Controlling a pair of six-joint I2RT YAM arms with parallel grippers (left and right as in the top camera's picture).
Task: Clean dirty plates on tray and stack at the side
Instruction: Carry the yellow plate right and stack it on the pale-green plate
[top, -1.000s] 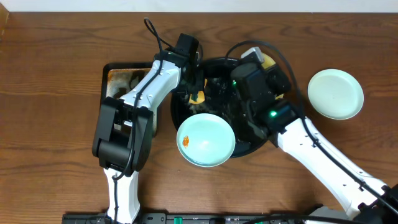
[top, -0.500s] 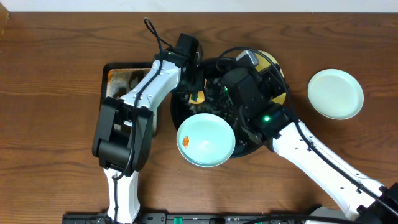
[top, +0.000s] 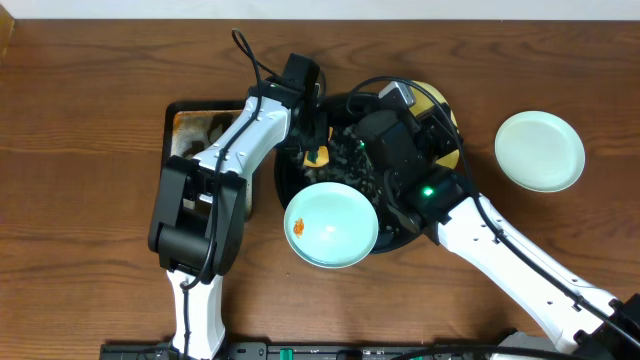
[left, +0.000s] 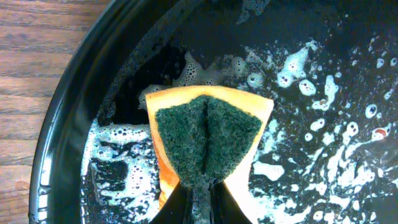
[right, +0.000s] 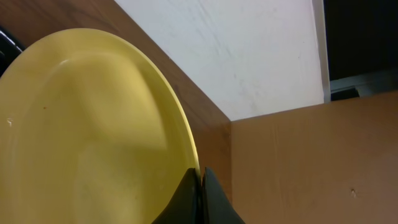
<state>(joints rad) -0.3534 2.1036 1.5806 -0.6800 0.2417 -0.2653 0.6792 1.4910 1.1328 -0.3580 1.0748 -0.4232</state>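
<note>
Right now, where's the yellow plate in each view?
Overhead: yellow plate at the black tray's upper right, mostly hidden under the right arm.
Left wrist: not in it.
Right wrist: fills the left side, rim pinched in the jaws.
Shared landmark: the wooden table, in all three views.

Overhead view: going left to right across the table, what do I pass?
Small rectangular tray → blue-green plate with orange smear → yellow plate → clean blue-green plate
</note>
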